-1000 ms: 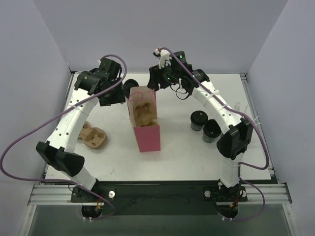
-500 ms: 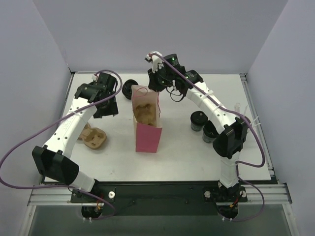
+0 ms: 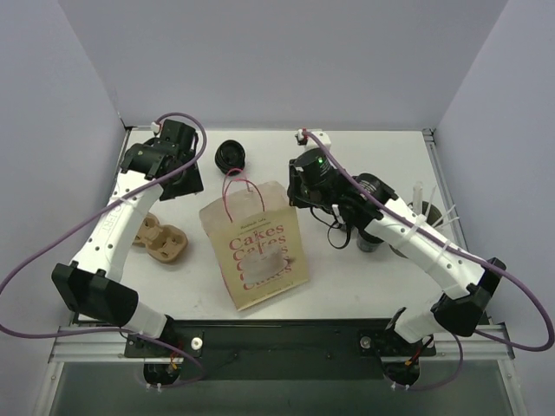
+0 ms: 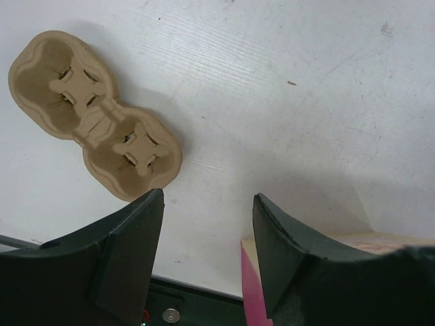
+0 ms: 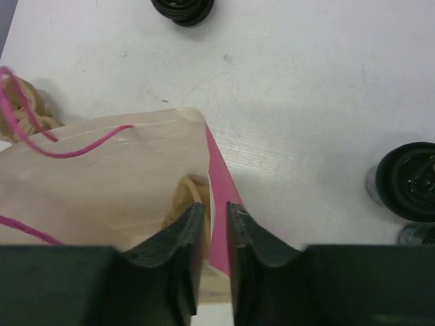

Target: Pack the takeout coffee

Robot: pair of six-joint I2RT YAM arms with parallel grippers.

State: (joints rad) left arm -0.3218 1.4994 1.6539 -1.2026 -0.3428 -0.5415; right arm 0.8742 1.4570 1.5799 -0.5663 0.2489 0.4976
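Note:
The pink paper bag [image 3: 256, 247] is tipped so its pale face printed "Cakes" points up at the top camera. My right gripper [image 3: 293, 192] is shut on the bag's right rim. In the right wrist view the pink side wall [image 5: 219, 204] runs between the nearly closed fingers, and a brown carrier [image 5: 185, 198] shows inside the bag. Two takeout coffee cups with black lids stand on the table to the right, mostly hidden under my right arm in the top view [image 3: 368, 243]. My left gripper [image 3: 178, 182] [image 4: 207, 204] hangs open and empty above the table, left of the bag.
A brown two-cup carrier [image 3: 165, 243] [image 4: 95, 115] lies at the left. The short ribbed black stack [image 3: 232, 156] [image 5: 182, 8] sits at the back. A grey cup with white sticks [image 3: 425, 204] stands at the right, behind my right arm.
The bag went from standing upright to tipped, with its printed face up and nearer the front. My right gripper closed on its rim and swung right and nearer. The left gripper drew away left.

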